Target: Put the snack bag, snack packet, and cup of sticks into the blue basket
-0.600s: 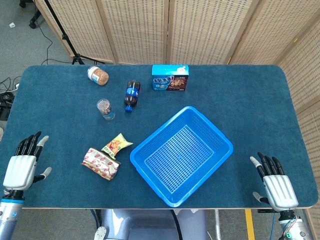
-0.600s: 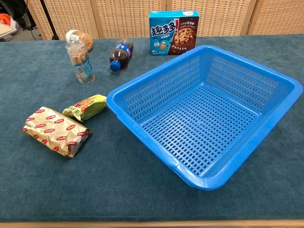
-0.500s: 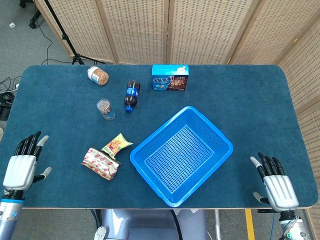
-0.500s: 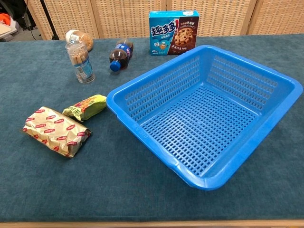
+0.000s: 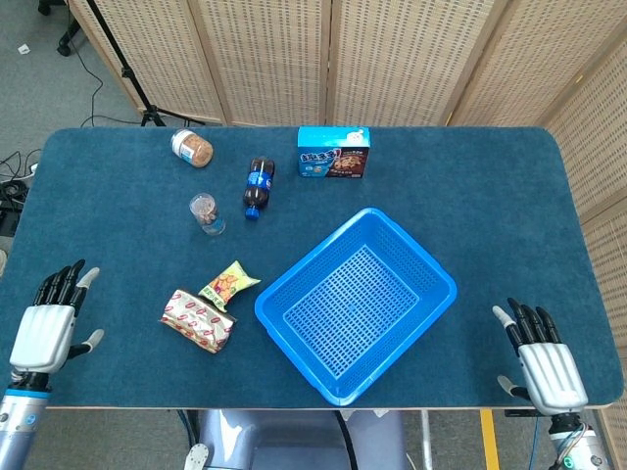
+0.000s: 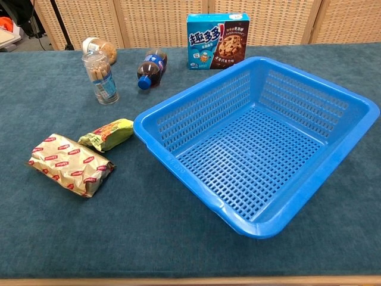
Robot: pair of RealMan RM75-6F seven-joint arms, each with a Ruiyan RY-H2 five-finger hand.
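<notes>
The blue basket (image 5: 431, 265) (image 6: 357, 107) stands empty at the table's middle right. Left of it lie the small yellow-green snack packet (image 5: 229, 282) (image 6: 108, 134) and, nearer the front edge, the larger snack bag (image 5: 198, 319) (image 6: 70, 164) with red marks. The clear cup of sticks (image 5: 206, 212) (image 6: 102, 77) stands upright further back. My left hand (image 5: 49, 323) hovers open at the front left edge, well left of the bag. My right hand (image 5: 542, 362) hangs open at the front right corner. Neither hand shows in the chest view.
A cola bottle (image 5: 258, 185) (image 6: 151, 68) lies on its side behind the basket. A blue cookie box (image 5: 333, 153) (image 6: 216, 41) stands at the back, and a jar (image 5: 192, 149) (image 6: 100, 49) lies at the back left. Woven screens close off the far side.
My left hand has stayed in place. The right hand has stayed in place too. The objects have not moved.
</notes>
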